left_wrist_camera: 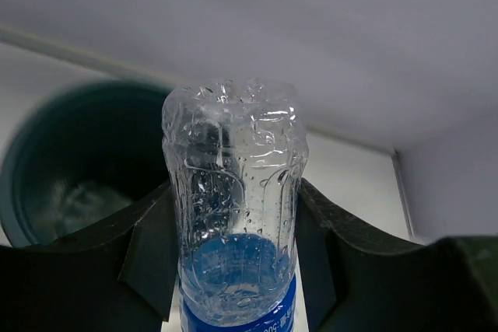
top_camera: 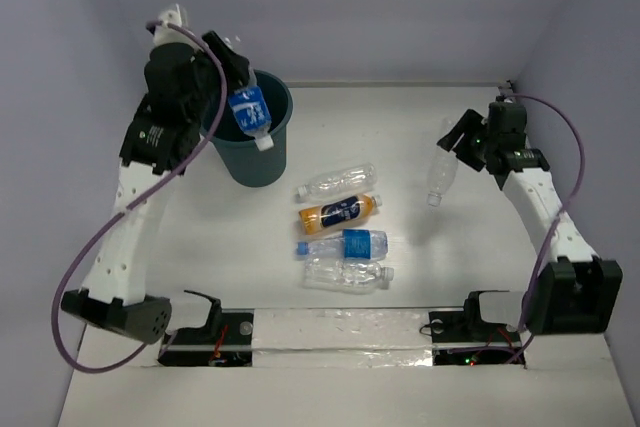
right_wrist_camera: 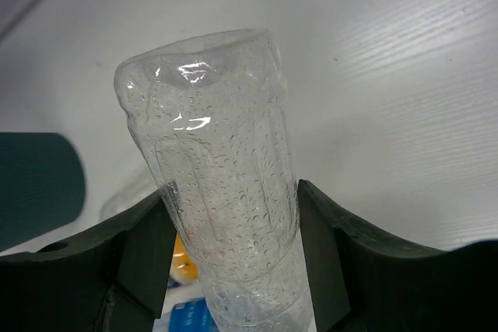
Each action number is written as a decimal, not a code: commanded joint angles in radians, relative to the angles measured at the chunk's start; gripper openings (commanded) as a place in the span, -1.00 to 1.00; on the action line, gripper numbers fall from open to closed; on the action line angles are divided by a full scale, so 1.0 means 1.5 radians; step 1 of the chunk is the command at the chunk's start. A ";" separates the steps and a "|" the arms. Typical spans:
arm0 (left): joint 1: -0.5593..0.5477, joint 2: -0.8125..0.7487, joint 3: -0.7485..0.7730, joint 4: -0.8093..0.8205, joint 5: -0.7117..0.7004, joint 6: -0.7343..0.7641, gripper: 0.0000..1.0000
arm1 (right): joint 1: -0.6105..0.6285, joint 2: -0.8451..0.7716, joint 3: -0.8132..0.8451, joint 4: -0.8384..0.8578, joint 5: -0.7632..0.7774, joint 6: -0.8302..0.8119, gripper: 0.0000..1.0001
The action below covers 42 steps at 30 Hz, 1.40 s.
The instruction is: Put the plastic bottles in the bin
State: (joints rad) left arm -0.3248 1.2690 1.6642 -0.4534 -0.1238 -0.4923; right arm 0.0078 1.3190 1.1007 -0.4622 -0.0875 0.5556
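Nearest the arm bases, a clear bottle (top_camera: 345,274) lies on its side on the table (top_camera: 470,257), well short of both sets of jaws and between them. Just beyond it lies a blue-label bottle (top_camera: 345,244), then the orange bottle (top_camera: 340,212), then a second clear bottle (top_camera: 338,182). These four lie side by side in close rows, left of the right jaws and right of the left jaws.

Farther out, the right gripper (top_camera: 455,137) is clamped on a label-free bottle (top_camera: 438,179), which hangs neck-down below the jaws. Whether it touches the table cannot be told. In the right wrist view both fingers (right_wrist_camera: 152,258) press the wet, dimpled sides of this bottle (right_wrist_camera: 218,153), and its base sticks out past the fingertips.

Farthest, the left gripper (top_camera: 235,72) is clamped on a held blue-label bottle (top_camera: 250,112), tilted with its white cap low over the rim of the bin (top_camera: 255,162), which stands just under the jaws. In the left wrist view the fingers (left_wrist_camera: 152,250) grip this bottle (left_wrist_camera: 233,176) above its label, and the bin's opening (left_wrist_camera: 47,145) lies beyond the jaws to the left.
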 commanded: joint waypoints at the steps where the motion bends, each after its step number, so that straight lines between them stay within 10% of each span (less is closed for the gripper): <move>1: 0.061 0.084 0.080 0.043 -0.002 0.027 -0.38 | -0.001 -0.071 0.013 0.016 -0.052 0.031 0.02; 10: 0.103 0.234 0.151 0.159 -0.136 0.064 -0.31 | 0.088 -0.161 0.062 0.020 -0.080 0.083 0.06; 15: 0.103 0.268 0.183 0.161 -0.141 0.082 0.72 | 0.197 -0.099 0.180 0.042 -0.044 0.109 0.09; 18: 0.103 0.252 0.189 0.148 -0.113 0.082 0.98 | 0.262 -0.047 0.260 0.071 -0.035 0.129 0.12; 26: 0.103 0.070 0.045 0.113 0.008 0.050 0.74 | 0.378 0.194 0.503 0.156 -0.002 0.177 0.19; 34: 0.103 -0.208 -0.314 0.062 0.115 -0.026 -0.19 | 0.462 0.469 0.825 0.184 0.099 0.250 0.24; 42: 0.083 -0.356 -0.467 -0.053 0.179 -0.042 -0.16 | 0.492 0.638 0.980 0.210 0.182 0.288 0.43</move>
State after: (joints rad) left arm -0.1905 0.7891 1.0119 -0.4839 0.0719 -0.5354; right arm 0.7345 2.2566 2.5095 -0.2173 0.1169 0.9520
